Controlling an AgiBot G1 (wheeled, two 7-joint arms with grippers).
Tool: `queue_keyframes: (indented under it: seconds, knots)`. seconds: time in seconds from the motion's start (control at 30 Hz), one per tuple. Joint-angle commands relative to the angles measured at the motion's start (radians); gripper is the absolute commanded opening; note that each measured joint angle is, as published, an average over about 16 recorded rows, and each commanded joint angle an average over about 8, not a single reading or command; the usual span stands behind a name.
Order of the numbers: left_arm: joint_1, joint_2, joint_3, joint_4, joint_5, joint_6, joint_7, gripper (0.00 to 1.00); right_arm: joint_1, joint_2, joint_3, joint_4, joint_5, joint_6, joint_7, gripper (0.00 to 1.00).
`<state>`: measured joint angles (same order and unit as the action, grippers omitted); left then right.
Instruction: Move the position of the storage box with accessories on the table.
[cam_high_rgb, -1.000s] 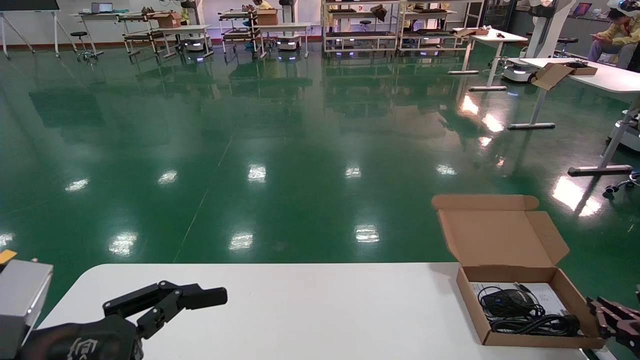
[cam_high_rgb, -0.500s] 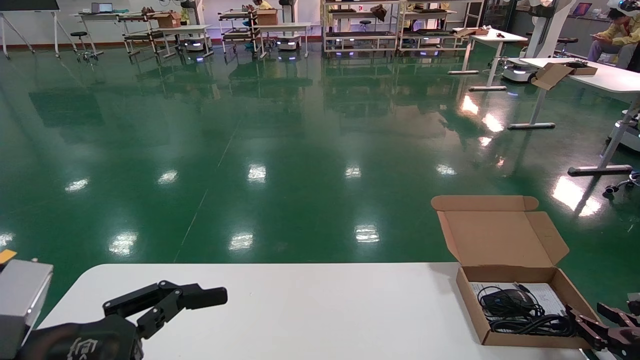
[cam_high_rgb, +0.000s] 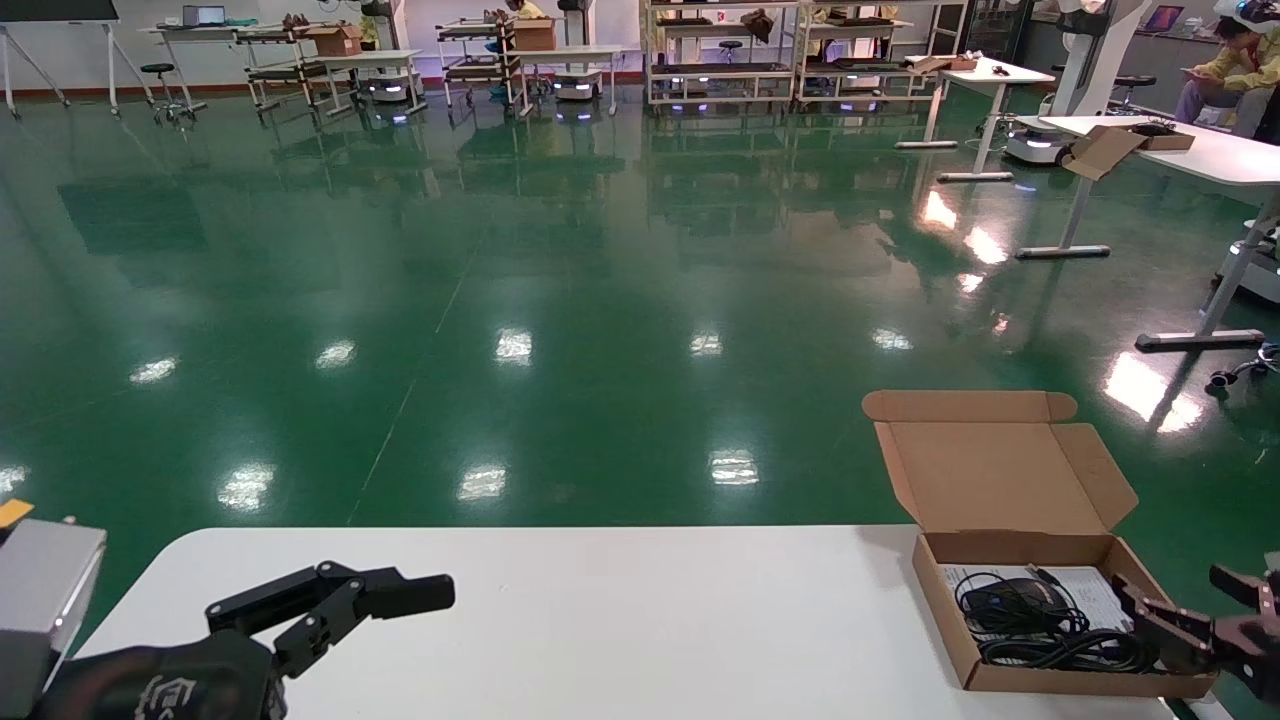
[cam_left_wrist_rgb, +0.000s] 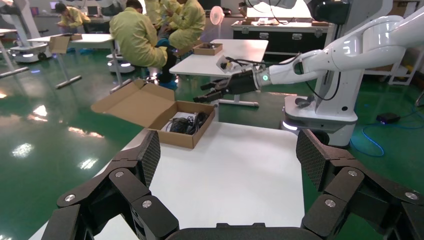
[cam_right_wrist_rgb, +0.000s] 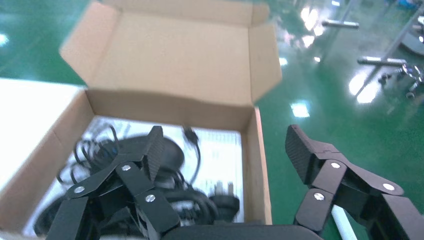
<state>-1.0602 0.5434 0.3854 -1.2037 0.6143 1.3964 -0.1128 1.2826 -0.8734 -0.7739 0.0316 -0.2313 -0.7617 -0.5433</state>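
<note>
- The table (cam_high_rgb: 620, 610) is wide and white, with its far edge against the green floor (cam_high_rgb: 560, 300); distant desks and shelving stand well beyond it.
- The storage box (cam_high_rgb: 1040, 690) sits at the table's right end, near the right edge, with its lid (cam_high_rgb: 990, 480) standing open toward the far side.
- The right gripper (cam_high_rgb: 1180, 600) is at the box's right wall with its fingers spread wide and holding nothing. In the right wrist view one finger (cam_right_wrist_rgb: 150, 150) hangs over the inside of the box and the other (cam_right_wrist_rgb: 305, 150) is outside the wall (cam_right_wrist_rgb: 257, 170), so the wall lies between them; contact with the cardboard cannot be confirmed.
- The left gripper (cam_high_rgb: 400, 590) hangs over the table's left end, well apart from the box, with its fingers open and empty.
- The paper sheet (cam_high_rgb: 1090, 590) lies flat on the box floor.
- The black mouse (cam_high_rgb: 1005, 595) and its coiled cable (cam_high_rgb: 1060, 650) lie on the sheet, with a plug (cam_right_wrist_rgb: 222, 197) at the near end of the cable, close to the right wall.
</note>
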Motion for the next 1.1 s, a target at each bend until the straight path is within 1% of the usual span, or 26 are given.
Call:
queue_keyframes:
  seconds: [0.03, 0.23, 0.53, 0.93, 1.1]
  knots:
    - [0.000, 0.000, 0.000, 0.000, 0.000, 0.000, 0.000, 1.00, 0.003, 0.002, 0.003, 0.004, 0.004, -0.015, -0.002, 1.00]
    - [0.000, 0.000, 0.000, 0.000, 0.000, 0.000, 0.000, 1.00, 0.009, -0.014, 0.025, 0.009, 0.035, -0.043, -0.034, 1.00]
    - [0.000, 0.000, 0.000, 0.000, 0.000, 0.000, 0.000, 1.00, 0.056, -0.013, 0.036, 0.026, 0.051, -0.092, -0.024, 1.00]
    - [0.000, 0.000, 0.000, 0.000, 0.000, 0.000, 0.000, 1.00, 0.050, -0.012, 0.036, 0.026, 0.048, -0.089, -0.021, 1.00]
    - [0.000, 0.000, 0.000, 0.000, 0.000, 0.000, 0.000, 1.00, 0.040, -0.004, 0.050, 0.063, 0.031, -0.107, 0.001, 1.00]
